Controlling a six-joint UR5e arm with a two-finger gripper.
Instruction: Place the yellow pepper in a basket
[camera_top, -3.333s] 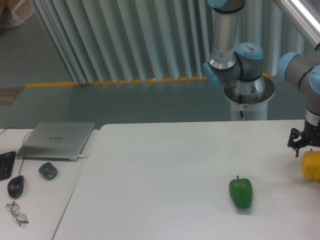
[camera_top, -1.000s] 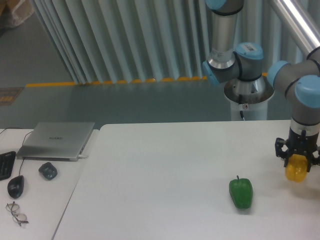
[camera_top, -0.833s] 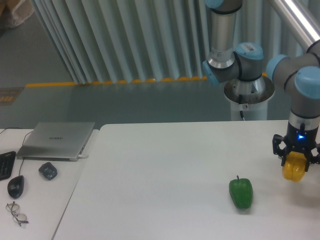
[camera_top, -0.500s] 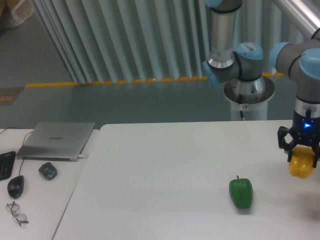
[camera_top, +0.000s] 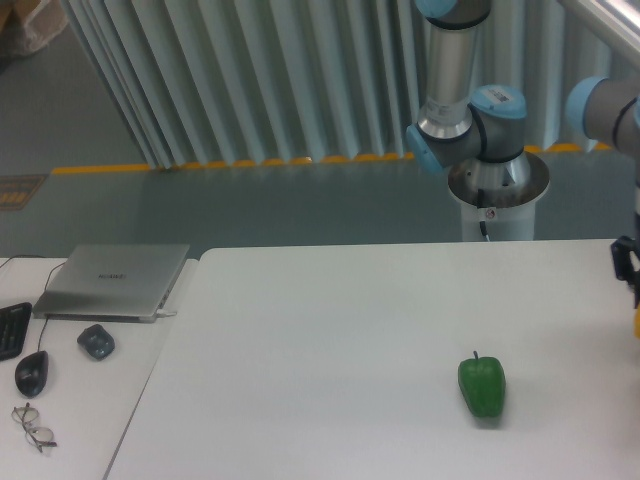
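Observation:
My gripper (camera_top: 634, 292) is at the far right edge of the view, mostly cut off; only one dark finger (camera_top: 626, 262) shows. Just below it a thin sliver of the yellow pepper (camera_top: 637, 322) hangs above the white table (camera_top: 350, 330), held in the gripper. The rest of the pepper is outside the view. No basket is in view.
A green bell pepper (camera_top: 482, 385) lies on the table, right of centre. The arm's base (camera_top: 497, 185) stands behind the table. On the left desk are a laptop (camera_top: 115, 279), two mice (camera_top: 96, 341), a keyboard edge and glasses (camera_top: 33, 425).
The gripper picked the yellow pepper up off the table, swung slightly left, then carried it right until both are nearly out of view. The green pepper has not moved.

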